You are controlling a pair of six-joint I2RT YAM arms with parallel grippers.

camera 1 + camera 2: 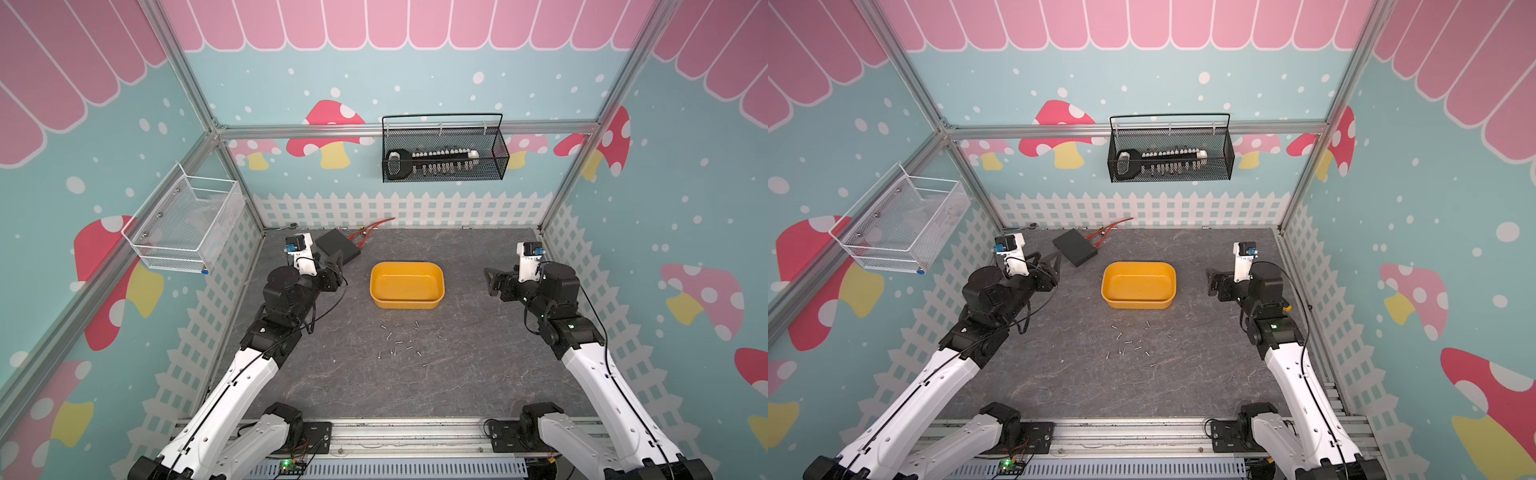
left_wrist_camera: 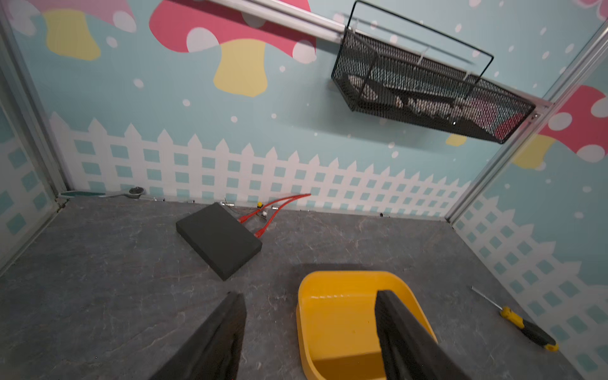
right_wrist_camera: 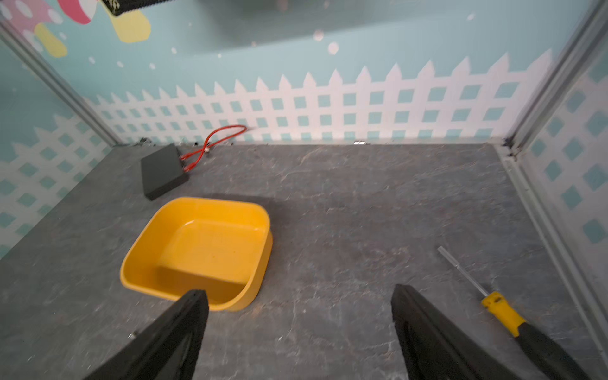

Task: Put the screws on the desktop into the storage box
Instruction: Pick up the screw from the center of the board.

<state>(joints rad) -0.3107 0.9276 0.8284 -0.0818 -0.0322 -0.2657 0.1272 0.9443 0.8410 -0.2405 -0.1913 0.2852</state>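
Screws (image 1: 401, 343) loose on the worktop (image 1: 457, 395), close in front of the yellow storage box (image 1: 407, 286).
Left hand (image 2: 309, 294) part open and right hand (image 3: 297, 291) wide open, holding nothing, one on each side of the box.

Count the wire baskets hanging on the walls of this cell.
2: a white mesh basket on the left wall, and a black mesh basket on the back wall. None appears hidden.

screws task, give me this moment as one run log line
screws: loose on desktop, robot side of storage box | storage box: looks empty | left gripper: open, empty | right gripper: open, empty
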